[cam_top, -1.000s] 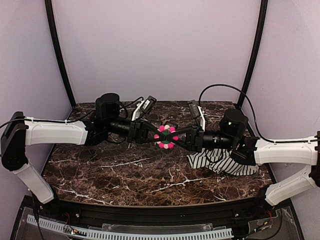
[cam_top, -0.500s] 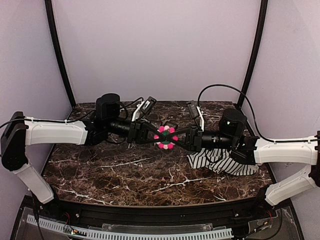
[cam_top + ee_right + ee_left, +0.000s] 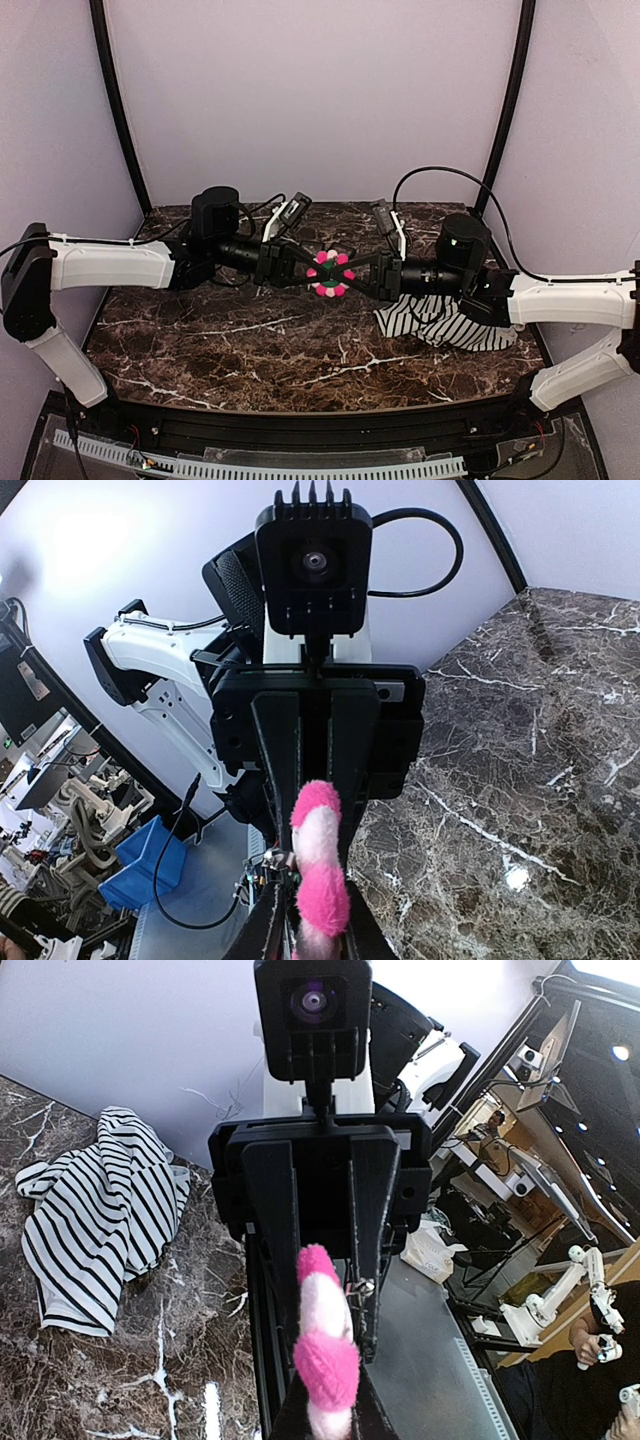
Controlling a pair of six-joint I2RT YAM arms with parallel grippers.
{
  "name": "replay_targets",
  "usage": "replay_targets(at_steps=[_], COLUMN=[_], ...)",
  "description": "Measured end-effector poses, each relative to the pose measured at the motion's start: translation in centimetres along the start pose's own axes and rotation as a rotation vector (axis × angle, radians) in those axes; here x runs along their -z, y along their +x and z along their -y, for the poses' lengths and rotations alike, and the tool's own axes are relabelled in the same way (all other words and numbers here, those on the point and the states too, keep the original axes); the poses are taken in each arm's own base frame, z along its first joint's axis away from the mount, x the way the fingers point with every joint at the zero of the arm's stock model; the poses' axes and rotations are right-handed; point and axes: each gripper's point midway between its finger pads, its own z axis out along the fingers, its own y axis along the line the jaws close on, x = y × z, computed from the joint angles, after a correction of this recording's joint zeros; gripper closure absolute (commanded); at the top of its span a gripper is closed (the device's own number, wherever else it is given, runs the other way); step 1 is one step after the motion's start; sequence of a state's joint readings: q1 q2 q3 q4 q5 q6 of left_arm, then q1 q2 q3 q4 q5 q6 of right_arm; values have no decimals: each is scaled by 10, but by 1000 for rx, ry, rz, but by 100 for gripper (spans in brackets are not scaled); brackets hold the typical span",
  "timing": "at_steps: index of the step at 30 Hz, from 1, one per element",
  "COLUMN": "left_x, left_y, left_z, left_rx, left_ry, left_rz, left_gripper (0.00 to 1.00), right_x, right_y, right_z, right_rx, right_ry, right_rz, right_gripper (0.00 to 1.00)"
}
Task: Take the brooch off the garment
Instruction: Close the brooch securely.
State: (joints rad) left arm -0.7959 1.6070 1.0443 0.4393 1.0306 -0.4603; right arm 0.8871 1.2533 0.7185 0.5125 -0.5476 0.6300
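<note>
The dark marble table point(image 3: 250, 350) fills the floor of the top view. The two arms reach in over it from 9 and 3 o'clock and meet nose to nose above its centre.

The garment point(image 3: 445, 325) lies crumpled on the table at about 4 o'clock, under the right forearm. No gripper touches it, and nothing shows pinned to it.

The left gripper point(image 3: 312, 270) comes in from 9 o'clock and the right gripper point(image 3: 350, 276) from 3 o'clock. Each wrist view shows its own fingers flanking the flower at the bottom edge, with the other arm's fingers pressed against the far rim. Both grippers look clenched on the same thing.

The brooch point(image 3: 331, 273) hangs in the air between them, at roughly 10 o'clock from the garment and well apart from it. It faces the top camera and sits edge-on to both wrist cameras.

The pin appears to be off the cloth already, so the step in hand looks like passing or parting a shared hold. To do that well, only one gripper should let go, and it should open fully before either arm retreats. Pulling while both clamp would strain the soft petals or twist the brooch out of both grips. The holding arm should stay motionless during the release. The freed arm should then back straight out along its own line, toward 9 or 3 o'clock, without sweeping sideways. Setting the brooch down around 7 or 8 o'clock would keep it clear of the garment.
</note>
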Motion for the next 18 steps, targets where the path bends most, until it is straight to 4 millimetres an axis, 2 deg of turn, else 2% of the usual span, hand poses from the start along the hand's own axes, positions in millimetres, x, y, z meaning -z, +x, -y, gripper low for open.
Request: replay_targets(at_steps=[18], left_x=[0], left_y=[-2], left_z=[-3], left_rx=[-9], left_ry=[-18], left_rz=[8], left_gripper=[99], right_x=[2], right_y=[-4], right_z=[7], right_rx=[-14], right_ry=[24], right_rz=[13], right_gripper=[84])
